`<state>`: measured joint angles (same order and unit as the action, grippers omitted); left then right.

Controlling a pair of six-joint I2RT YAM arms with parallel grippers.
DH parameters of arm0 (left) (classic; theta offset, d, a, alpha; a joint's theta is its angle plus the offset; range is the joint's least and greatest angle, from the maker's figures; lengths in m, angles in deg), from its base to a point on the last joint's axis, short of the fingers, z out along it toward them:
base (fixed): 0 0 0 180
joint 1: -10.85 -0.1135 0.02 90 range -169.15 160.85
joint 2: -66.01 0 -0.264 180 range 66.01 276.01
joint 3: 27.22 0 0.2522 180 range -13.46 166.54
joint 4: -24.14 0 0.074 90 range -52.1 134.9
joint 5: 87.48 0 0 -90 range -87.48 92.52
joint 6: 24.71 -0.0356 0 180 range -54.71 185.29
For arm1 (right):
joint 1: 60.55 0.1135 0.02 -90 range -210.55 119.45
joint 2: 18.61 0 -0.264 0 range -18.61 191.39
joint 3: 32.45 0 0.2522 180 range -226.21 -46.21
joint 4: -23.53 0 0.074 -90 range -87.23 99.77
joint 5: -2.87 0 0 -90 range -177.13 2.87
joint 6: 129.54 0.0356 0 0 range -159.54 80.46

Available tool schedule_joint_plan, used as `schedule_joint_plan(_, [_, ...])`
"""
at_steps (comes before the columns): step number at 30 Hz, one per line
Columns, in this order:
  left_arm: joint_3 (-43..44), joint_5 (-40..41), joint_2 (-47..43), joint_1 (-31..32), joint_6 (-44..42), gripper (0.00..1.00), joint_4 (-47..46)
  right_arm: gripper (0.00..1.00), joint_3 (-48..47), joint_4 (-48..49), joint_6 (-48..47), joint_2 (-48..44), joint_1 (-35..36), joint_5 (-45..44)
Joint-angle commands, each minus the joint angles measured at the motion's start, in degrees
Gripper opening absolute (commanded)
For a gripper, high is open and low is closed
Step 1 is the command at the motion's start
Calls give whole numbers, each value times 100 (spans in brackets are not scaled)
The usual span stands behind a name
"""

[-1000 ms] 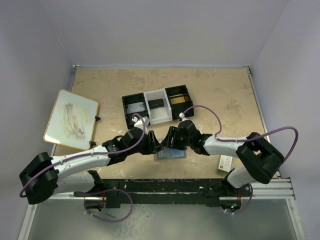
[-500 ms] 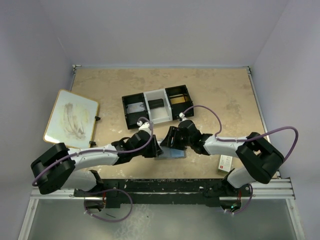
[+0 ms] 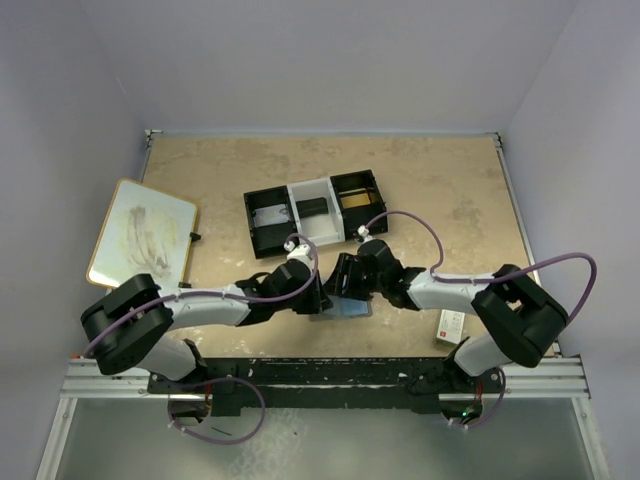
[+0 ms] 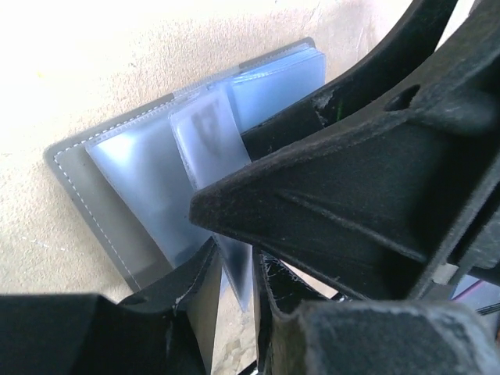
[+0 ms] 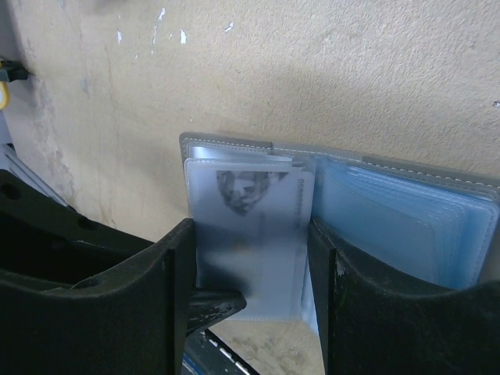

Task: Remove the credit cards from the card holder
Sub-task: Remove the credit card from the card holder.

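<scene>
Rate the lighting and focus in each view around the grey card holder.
Top external: even, diffuse light, soft shadows, the small grey folding card holder partly hidden. Left wrist: the beige tabletop blows out at top left; the left pincer's black fingers loom blurred. Right wrist: tabletop grain sharp, the holder's clear sleeves hazy, no glare.

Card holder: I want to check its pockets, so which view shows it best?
Right wrist view: the card holder lies open, both panels and a card visible. Left wrist: jaws cover much of it; top view: only a small pale sliver.
</scene>
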<state>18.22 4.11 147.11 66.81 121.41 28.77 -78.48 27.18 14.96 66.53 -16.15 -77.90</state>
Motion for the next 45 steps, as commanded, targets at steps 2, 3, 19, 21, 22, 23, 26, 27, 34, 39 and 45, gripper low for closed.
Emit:
schedule_joint_plan(2, [338, -86, 195, 29, -102, 12, -351, 56, -10, -293, -97, -120, -16, 244])
schedule_joint_plan(3, [358, -35, 196, 29, -101, 10, -315, 58, -65, -409, -130, -190, -30, 229])
schedule_joint_plan(19, [1289, 437, 434, 249, -491, 14, 943, 81, -747, -3178, -165, -1791, -496, -1651])
schedule_joint_plan(21, [1485, 404, 617, 357, -541, 18, 974, 82, -599, -3273, -146, -2098, -683, -1725])
schedule_joint_plan(22, [1565, 361, 727, 419, -534, 20, 922, 82, -517, -3256, -172, -2199, -798, -1692])
schedule_joint_plan(23, [1629, 311, 844, 466, -513, 22, 875, 82, -430, -3220, -212, -2296, -940, -1617])
schedule_joint_plan(26, [1861, 320, 1117, 653, -448, 27, 820, 82, -172, -3131, -311, -2502, -1363, -1309])
schedule_joint_plan(27, [1922, 344, 1149, 710, -432, 28, 828, 82, -95, -3064, -346, -2564, -1491, -1189])
schedule_joint_plan(34, [1968, 223, 1073, 791, -422, 39, 1069, 82, 222, -2310, -728, -2585, -1906, -238])
schedule_joint_plan(39, [1431, 555, 201, 802, -158, 44, 1054, 80, 27, -1980, -1157, -2099, -1916, 463])
schedule_joint_plan(45, [544, 1154, -628, 802, 610, 44, 1267, 75, -262, -1837, -1817, -1216, -1907, 625])
